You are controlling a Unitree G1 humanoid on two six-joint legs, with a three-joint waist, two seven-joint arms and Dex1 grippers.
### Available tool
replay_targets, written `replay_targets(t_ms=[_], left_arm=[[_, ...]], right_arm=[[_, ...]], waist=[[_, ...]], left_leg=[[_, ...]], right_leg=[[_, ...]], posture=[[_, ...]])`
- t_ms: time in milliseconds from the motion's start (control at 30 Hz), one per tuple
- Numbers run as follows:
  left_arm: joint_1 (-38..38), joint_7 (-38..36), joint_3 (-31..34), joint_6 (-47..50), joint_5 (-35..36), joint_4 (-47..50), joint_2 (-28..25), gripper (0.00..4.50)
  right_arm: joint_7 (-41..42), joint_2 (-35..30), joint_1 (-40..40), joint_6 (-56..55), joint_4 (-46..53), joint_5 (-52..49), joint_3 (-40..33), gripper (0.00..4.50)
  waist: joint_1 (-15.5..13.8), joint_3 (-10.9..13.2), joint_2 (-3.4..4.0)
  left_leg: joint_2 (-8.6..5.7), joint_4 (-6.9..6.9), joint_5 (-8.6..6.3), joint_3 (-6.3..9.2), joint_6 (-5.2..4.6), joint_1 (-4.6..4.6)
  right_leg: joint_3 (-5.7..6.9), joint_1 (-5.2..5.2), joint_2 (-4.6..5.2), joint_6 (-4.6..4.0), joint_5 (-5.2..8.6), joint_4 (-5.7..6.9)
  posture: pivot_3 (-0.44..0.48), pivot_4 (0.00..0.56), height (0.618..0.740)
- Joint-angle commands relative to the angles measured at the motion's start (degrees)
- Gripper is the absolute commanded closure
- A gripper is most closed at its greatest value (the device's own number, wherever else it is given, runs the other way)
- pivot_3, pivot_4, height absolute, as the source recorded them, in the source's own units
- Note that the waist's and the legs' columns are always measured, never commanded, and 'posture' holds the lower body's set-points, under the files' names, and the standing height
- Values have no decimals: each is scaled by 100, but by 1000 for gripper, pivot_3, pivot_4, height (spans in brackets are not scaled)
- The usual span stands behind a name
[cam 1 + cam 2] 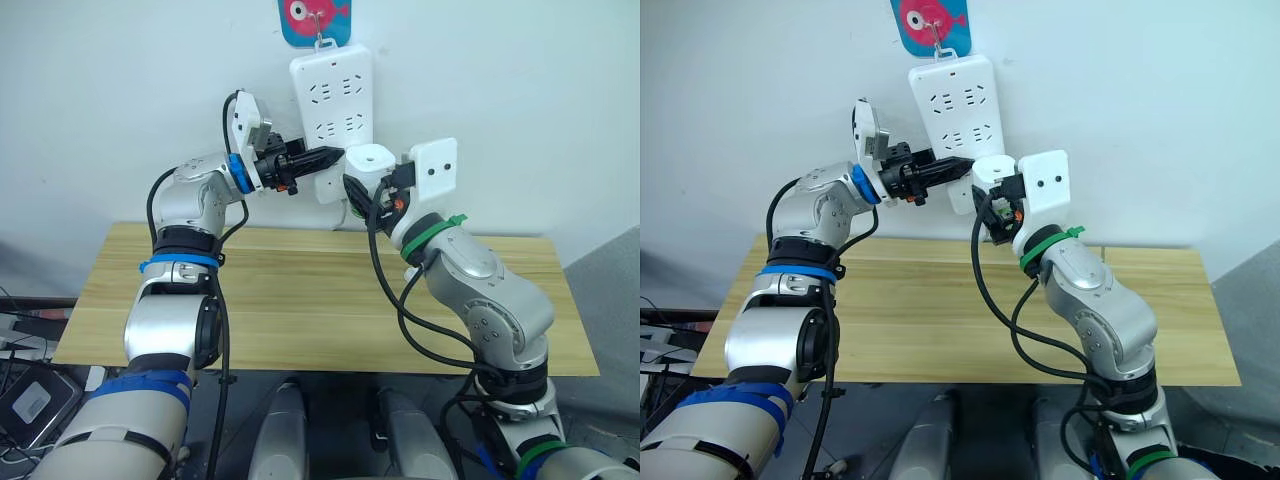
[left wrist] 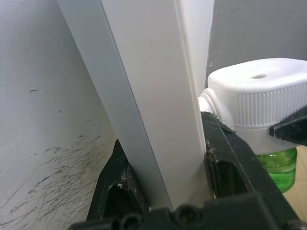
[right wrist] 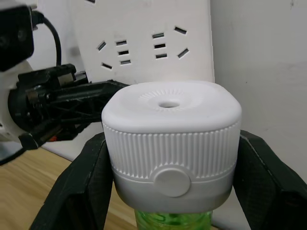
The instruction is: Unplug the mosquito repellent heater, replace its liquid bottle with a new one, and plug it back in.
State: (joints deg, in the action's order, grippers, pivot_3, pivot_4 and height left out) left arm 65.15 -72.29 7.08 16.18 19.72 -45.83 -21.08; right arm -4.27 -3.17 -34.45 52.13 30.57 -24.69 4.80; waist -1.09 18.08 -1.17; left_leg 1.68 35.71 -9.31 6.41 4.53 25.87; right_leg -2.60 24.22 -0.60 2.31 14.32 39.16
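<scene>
right gripper clamped on mosquito repellent heater, green bottle beneath; left gripper pinching power strip edge.

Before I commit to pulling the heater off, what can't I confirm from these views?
- Prongs of the mosquito repellent heater: hidden in all views behind its own body and the power strip, so seated or free is unclear.
- Green bottle: cut off by the right wrist view's bottom edge; partly behind the left gripper fingers in the left wrist view.
- Bottle's liquid level: not readable.
</scene>
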Motion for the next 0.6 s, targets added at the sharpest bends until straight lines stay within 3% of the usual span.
replay_targets(t_ms=[33,333,600], left_arm=[[31,-352,-111,122,204,270,204,3175],[17,-343,-115,118,193,285,193,3175],[45,-285,-88,21,147,209,180,3175]], right_arm=[[-101,112,-233,28,-194,94,-221,1444],[148,-448,-316,1,-251,653,280,1444],[215,-182,-265,-63,-241,648,134,1444]], waist=[[2,0,0],[5,0,1],[11,0,1]], left_leg=[[0,0,1,0,0,-1],[1,-1,2,-1,-1,-2],[2,-1,3,-1,-2,-2]], right_leg=[[0,0,0,0,0,1],[0,0,-1,1,0,1],[0,1,-1,-1,-1,3]], posture=[[171,242,740],[178,242,740],[183,239,740]])
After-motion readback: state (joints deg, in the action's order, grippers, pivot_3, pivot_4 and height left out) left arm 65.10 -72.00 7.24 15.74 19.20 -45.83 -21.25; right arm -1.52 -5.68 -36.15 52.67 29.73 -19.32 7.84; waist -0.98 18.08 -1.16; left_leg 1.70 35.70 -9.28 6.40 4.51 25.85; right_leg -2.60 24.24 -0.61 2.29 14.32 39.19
